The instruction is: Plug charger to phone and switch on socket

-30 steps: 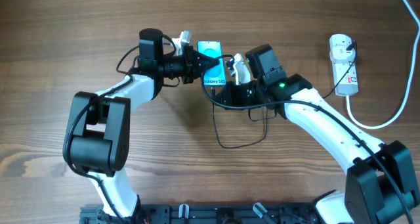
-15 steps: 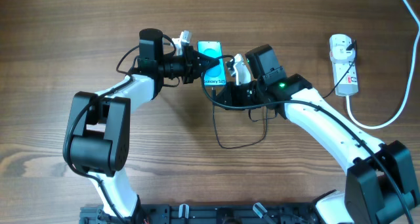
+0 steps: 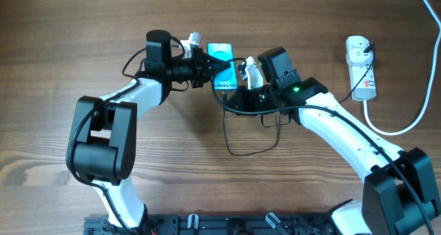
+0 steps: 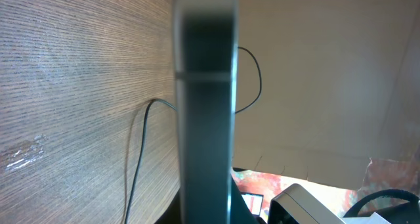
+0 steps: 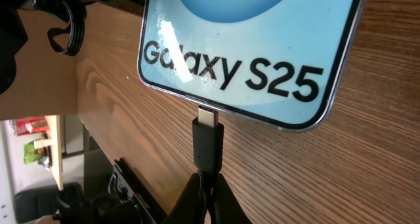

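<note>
Wood table (image 3: 62,28): carries everything; the two arms reach in to the phone (image 5: 262,33) from opposite sides.
Writing: "Galaxy S25" in black across the phone's pale blue screen. It is sharp in the right wrist view and tiny overhead.
Socket (image 3: 360,68): white, well to the right of the phone, with a white cable (image 3: 406,128) running off it; its label is too small to read.
Charger (image 5: 207,142): the black connector points at the phone's bottom edge. Its silver tip touches the port, with part of the tip still showing. Overhead, the cable lies in a loop below the phone.
Right wrist only: the tip-to-port contact, which the gripper hides overhead.
Left wrist only: a blurred dark slab seen edge-on in mid-frame, with wood to its left.
Left gripper (image 3: 211,65): wrist rolled, forearm level, clamped on the phone's left edge.
Right gripper (image 5: 210,201): clenched on the charger just behind its connector, elbow bent, reaching in from the phone's lower right.
</note>
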{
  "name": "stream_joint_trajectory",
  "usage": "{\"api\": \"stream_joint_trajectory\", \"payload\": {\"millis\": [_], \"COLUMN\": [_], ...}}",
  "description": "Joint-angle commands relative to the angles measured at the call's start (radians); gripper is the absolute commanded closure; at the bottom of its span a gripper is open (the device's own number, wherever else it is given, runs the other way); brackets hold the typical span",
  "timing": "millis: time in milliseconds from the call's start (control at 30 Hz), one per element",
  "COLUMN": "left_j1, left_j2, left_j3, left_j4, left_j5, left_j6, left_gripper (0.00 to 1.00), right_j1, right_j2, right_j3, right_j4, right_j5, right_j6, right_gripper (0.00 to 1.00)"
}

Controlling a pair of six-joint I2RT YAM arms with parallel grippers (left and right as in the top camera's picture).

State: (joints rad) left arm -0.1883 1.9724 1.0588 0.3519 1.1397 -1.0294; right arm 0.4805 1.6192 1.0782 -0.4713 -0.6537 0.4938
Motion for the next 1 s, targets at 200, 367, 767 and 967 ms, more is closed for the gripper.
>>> {"api": "stream_joint_trajectory", "payload": {"millis": [200, 367, 767, 967], "left_j1": [-0.002, -0.002, 0.004, 0.072], "left_j2": [0.002, 0.002, 0.002, 0.002], "left_j3": [0.019, 0.019, 0.019, 0.020], "left_j4": [0.010, 0.010, 0.015, 0.025], "left_j5": [0.034, 0.034, -0.003, -0.033], "left_j6": [0.028, 0.028, 0.032, 0.031], "left_gripper": [0.96, 0.96, 0.96, 0.96], "right_j1": [-0.016, -0.016, -0.014, 0.049], "right_j2": [0.012, 0.012, 0.012, 0.012], "right_j3": [0.023, 0.023, 0.023, 0.023], "right_j4": [-0.002, -0.002, -0.083, -0.086], "right_j5": [-0.021, -0.022, -0.021, 0.074], "right_j6": [0.003, 0.002, -0.067, -0.105], "right_gripper": [0.95, 0.95, 0.95, 0.45]}}
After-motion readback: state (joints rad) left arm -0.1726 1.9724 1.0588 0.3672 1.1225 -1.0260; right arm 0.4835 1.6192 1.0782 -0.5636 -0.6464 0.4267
